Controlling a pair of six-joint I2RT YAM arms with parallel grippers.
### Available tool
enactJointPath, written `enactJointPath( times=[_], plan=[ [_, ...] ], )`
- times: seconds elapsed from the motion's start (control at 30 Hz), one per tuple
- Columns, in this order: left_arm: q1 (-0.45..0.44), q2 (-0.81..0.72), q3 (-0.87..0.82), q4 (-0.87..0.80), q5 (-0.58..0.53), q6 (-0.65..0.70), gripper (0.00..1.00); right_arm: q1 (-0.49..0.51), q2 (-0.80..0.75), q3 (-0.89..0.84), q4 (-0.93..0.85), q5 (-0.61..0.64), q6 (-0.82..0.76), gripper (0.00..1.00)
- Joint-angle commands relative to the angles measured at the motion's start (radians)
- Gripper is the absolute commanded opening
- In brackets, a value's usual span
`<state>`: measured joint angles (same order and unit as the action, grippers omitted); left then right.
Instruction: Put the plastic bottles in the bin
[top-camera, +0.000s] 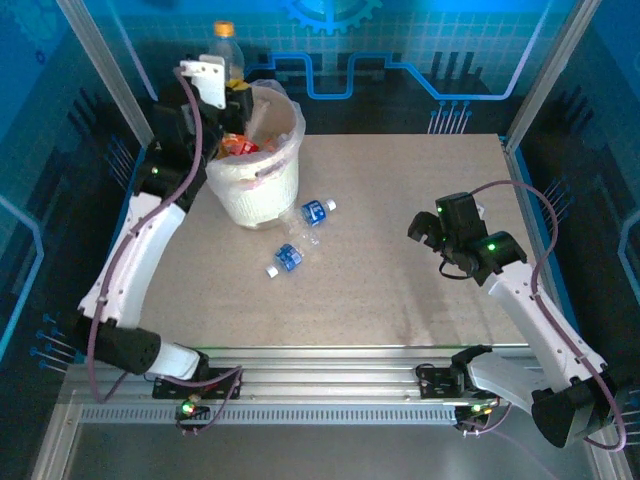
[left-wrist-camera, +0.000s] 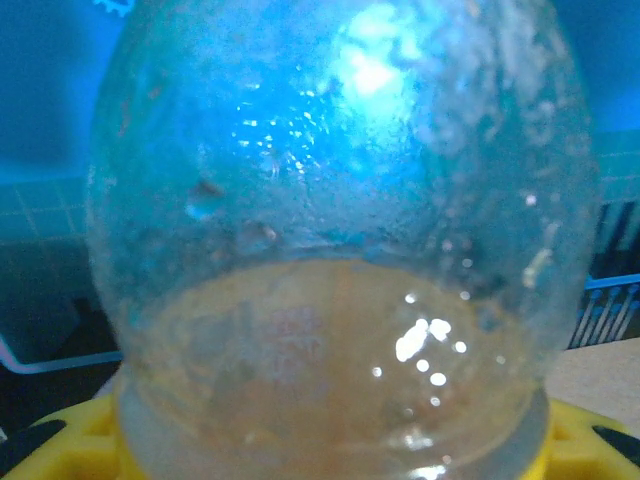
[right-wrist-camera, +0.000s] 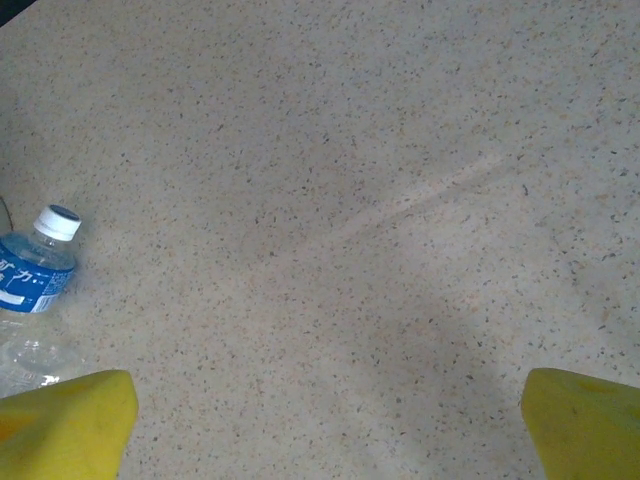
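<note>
- Left hand: closed on the held bottle, yellow fingers pressed against its sides.
- Held bottle: above the bin's far-left rim. It is upright with its long axis vertical and its orange cap on top. The wall is clear, rounded plastic beaded with droplets, with a pale orange tint in the lower half.
- Bin: round white bucket. A translucent liner is crinkled over its rim, and orange-red labelled items lie inside.
- First loose bottle: lies flat just right of the bin's near side. Clear body, blue label. Its long axis runs away from the bin, white cap pointing right.
- Second loose bottle: lies flat nearer the arms than the first, near the bin but not touching it. Same blue label. Its cap points near-left.
- Right hand: well right of the bin, above bare worktop. Its yellow fingertips are spread wide with nothing between them.
- Worktop: flat, matte beige with fine dark speckles.
- Right wrist view: a blue-label, white-capped bottle lies at the left edge. Cannot tell which loose one it is.
</note>
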<state>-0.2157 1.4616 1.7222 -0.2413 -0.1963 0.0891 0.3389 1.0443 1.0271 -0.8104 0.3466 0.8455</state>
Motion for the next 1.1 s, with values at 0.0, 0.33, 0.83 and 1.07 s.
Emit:
enactJointPath(
  times=[0.0,0.33,0.83,1.07],
  plan=[
    [0.089,0.07,0.068,0.048,0.126,0.041,0.5,-0.014,-0.019,0.0,0.003,-0.012,-0.011,1.0],
    [0.21,0.236,0.129,0.026,0.227,0.138,0.57,-0.011,-0.017,-0.004,0.002,-0.018,-0.008,1.0],
    [0.216,0.336,0.092,-0.008,0.239,0.307,0.65,-0.007,0.005,0.005,0.0,-0.018,-0.001,1.0],
    [0.216,0.34,0.099,-0.046,0.216,0.347,0.78,-0.005,0.012,0.006,0.0,-0.021,0.001,1.0]
  ],
)
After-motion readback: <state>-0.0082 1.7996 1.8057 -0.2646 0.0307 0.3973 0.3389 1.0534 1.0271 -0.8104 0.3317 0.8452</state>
